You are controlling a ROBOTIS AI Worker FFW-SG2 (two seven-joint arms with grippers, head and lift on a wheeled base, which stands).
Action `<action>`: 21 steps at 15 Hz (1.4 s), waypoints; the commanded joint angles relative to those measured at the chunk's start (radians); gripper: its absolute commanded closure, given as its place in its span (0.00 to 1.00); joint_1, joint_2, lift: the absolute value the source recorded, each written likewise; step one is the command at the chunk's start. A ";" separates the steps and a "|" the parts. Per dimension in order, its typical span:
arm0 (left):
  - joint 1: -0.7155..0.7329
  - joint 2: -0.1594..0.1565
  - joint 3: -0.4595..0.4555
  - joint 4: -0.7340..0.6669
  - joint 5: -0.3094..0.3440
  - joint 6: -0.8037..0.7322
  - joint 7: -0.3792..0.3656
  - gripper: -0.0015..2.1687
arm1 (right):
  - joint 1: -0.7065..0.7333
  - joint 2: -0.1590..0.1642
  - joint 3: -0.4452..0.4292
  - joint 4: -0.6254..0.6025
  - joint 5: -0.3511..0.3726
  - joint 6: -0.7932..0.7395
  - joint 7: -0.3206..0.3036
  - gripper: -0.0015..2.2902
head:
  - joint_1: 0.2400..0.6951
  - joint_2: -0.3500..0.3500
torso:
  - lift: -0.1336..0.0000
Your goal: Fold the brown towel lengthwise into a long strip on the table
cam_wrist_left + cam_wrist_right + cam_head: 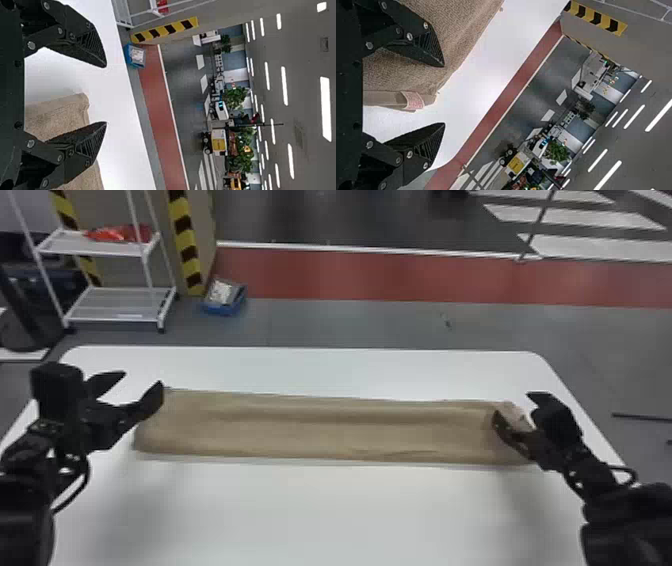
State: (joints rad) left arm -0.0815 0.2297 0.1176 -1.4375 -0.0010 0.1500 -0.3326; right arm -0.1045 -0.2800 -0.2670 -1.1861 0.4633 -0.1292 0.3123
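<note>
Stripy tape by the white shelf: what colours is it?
The tape is yellow and black, clearest in the head view.

Towel's right end: partly hidden from me in the head view, where the right gripper (513,405) lies across the brown towel (320,435).
Towel's left end: I lose a bit of its edge behind a finger of the left gripper (142,378).
Layers: I can't count them.
Tag (414,100): print too small for me to read.
Table (310,510): near edge cut off by the head view's bottom.
White rack (120,251): top cut off; I can't tell what the red thing (117,234) on it is.
Blue box (225,310): contents too blurred for me.
</note>
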 commanded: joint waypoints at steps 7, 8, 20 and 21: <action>0.210 -0.013 0.089 -0.236 0.188 0.000 -0.017 0.01 | 0.126 0.005 -0.124 -0.172 -0.233 -0.077 0.223 0.03 | 1.00 0.38 | 0.13; 0.235 -0.023 0.089 -0.261 0.188 0.000 -0.017 0.01 | 0.135 0.008 -0.130 -0.181 -0.235 -0.065 0.226 0.03 | 1.00 0.38 | 0.13; 0.549 -0.108 0.030 -0.528 0.208 -0.276 0.141 0.01 | 0.454 0.179 -0.093 -0.607 -0.502 -0.052 0.260 0.03 | 1.00 0.37 | 0.13; 0.571 -0.113 0.016 -0.549 0.193 -0.283 0.161 0.01 | 0.482 0.193 -0.063 -0.659 -0.502 -0.022 0.235 0.03 | 1.00 0.39 | 0.13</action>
State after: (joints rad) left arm 0.4624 0.1278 0.1503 -1.9583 0.2123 -0.1243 -0.1827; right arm 0.3392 -0.1115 -0.3713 -1.7746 -0.0375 -0.1825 0.5621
